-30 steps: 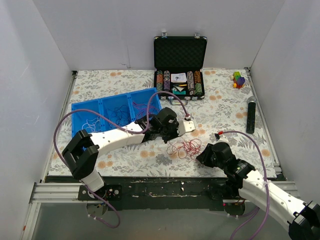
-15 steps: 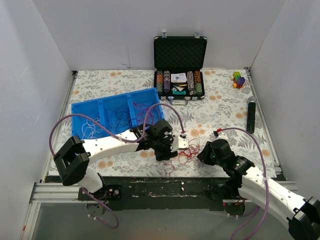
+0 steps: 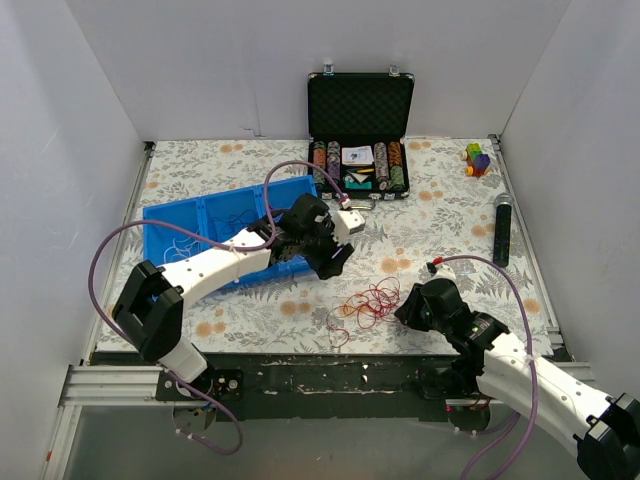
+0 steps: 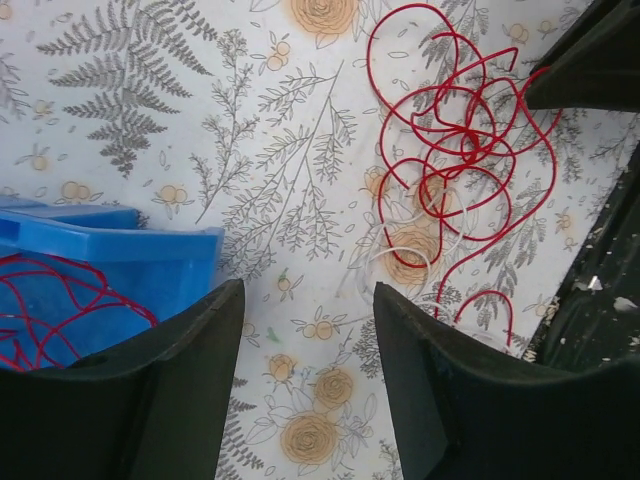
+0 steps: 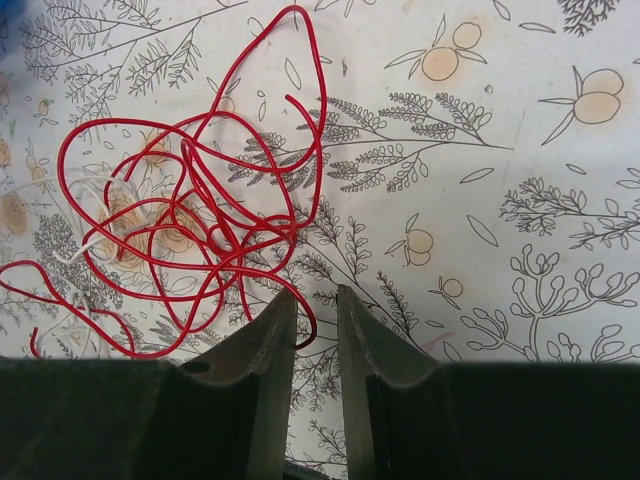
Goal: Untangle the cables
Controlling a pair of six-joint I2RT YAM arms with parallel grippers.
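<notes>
**Cables (image 3: 368, 300): red tangle at the right claw's mouth, left claw empty**

The red tangle (image 5: 190, 220) lies flat on the floral tablecloth (image 5: 520, 150). It sits directly ahead of the right claw (image 5: 315, 295) and spreads off to that claw's left, with one loop curling right up to the tips. That claw stands narrow, with a slim gap of cloth showing between its fingers, and I judge that nothing is pinched in it. A white strand (image 5: 80, 250) threads through the far-left side of the tangle, partly under the red.

Your left claw (image 4: 308, 320) hangs wide and empty above the cloth. The tangle sits ahead of it, off past its right finger. The corner of the blue bin (image 4: 110, 250), with a red cable (image 4: 60, 300) inside, sits by its left finger.

Watch for these:
- Several red loops cross just ahead of the right claw's tips. If you close there you may trap two or three together, and a pull would then cinch the knot rather than free it.
- The white strand is faint against the cloth, so it may drag along unseen when you lift the red.
- A red tail runs toward the dark near edge of the table (image 4: 590, 330), just right of the left claw. A sideways pull could slide the bundle over that edge.
- If you drop the left claw straight down, its left finger may catch the bin wall.
</notes>
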